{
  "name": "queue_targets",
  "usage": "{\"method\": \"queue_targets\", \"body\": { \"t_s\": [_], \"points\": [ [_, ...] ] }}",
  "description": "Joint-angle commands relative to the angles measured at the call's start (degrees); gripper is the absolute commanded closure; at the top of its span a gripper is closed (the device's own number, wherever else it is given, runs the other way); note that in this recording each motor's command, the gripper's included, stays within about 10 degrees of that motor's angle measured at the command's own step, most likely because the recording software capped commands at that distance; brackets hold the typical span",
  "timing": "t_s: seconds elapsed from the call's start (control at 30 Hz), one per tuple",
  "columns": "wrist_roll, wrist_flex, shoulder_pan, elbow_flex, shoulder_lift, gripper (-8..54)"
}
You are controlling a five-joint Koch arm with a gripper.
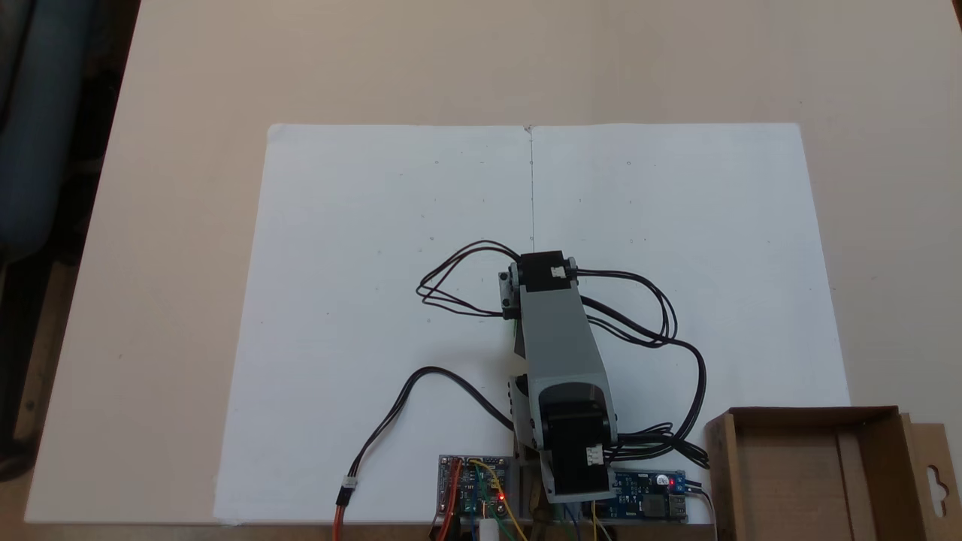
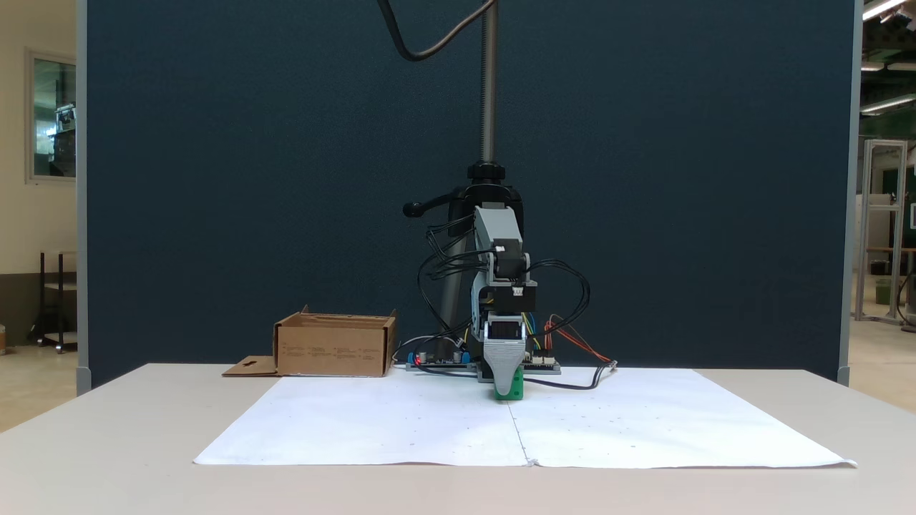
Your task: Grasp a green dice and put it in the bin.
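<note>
Your gripper (image 2: 505, 383) is down at the paper sheet (image 2: 401, 422), right on the green dice (image 2: 512, 387), which sits at the sheet's centre seam, on the side nearer the arm's base. From the front, the grey finger (image 2: 502, 361) covers most of the dice's face; green shows beside and below it. The other finger is hidden behind, so you can't tell how wide the fingers stand or whether they actually clamp the dice. In the top-down fixed view the arm (image 1: 560, 346) blocks the dice almost fully, just a thin green sliver at its edge.

The dice looks to be resting on the sheet, so call this the grasp step, lift not yet done. The bin (image 1: 808, 473) sits off the sheet's corner beside the base electronics (image 1: 472, 485), open side up, flap outward. You'll need a lift and a swing toward the base side.
</note>
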Motion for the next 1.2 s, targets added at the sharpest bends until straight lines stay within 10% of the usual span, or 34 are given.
{"method": "queue_targets", "body": {
  "t_s": [0.0,0.33,0.67,1.17],
  "points": [
    [3.6,-2.1,-1.3,-0.1,-0.2,4.1],
    [3.7,-5.2,-1.1,0.6,-2.7,7.8],
    [3.7,-6.9,-1.0,2.0,-2.7,33.6],
    [1.5,4.7,10.3,-20.0,-2.7,33.6]
  ]
}}
